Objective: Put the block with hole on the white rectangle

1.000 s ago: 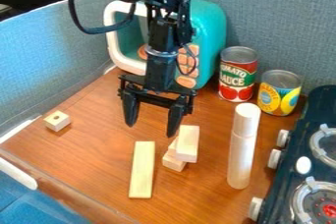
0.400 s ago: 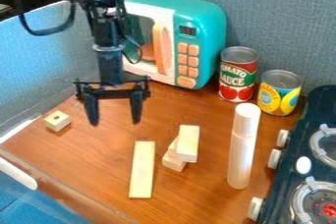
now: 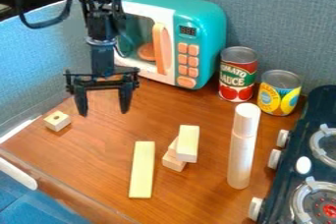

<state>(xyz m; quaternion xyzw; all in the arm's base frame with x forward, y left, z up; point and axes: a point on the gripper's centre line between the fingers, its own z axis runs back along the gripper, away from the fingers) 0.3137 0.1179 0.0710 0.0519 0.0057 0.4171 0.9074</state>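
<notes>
Open claw over the table, block with hole near the left corner

The claw (image 3: 103,113) hangs above the left part of the table (image 3: 197,196), its two fingers pointing down and spread wide apart. Nothing is between them; it has hold of nothing.

The block with hole (image 3: 57,122) lies on the table near its left corner, to the left of the claw and apart from it. It is a small, pale wooden piece, with the round hole facing up.

On the other side of the claw, toward the back of the table, stands the microwave (image 3: 209,39), teal with a white front, an orange handle and orange buttons. A round orange piece (image 3: 147,51) shows inside it.

Nearer the front edge, the plank (image 3: 142,170), a long pale rectangle, lies flat. Just to its right is a small wooden stack (image 3: 187,143), with one pale block resting on wood beneath.

Farther right, a white tube (image 3: 241,152) stands upright. Behind it are two cans, also upright: the red can (image 3: 238,78) beside the microwave, then the yellow can (image 3: 279,95). The dark stove (image 3: 292,142) takes up the right side, with pale knobs along its near side and round burners on top.
</notes>
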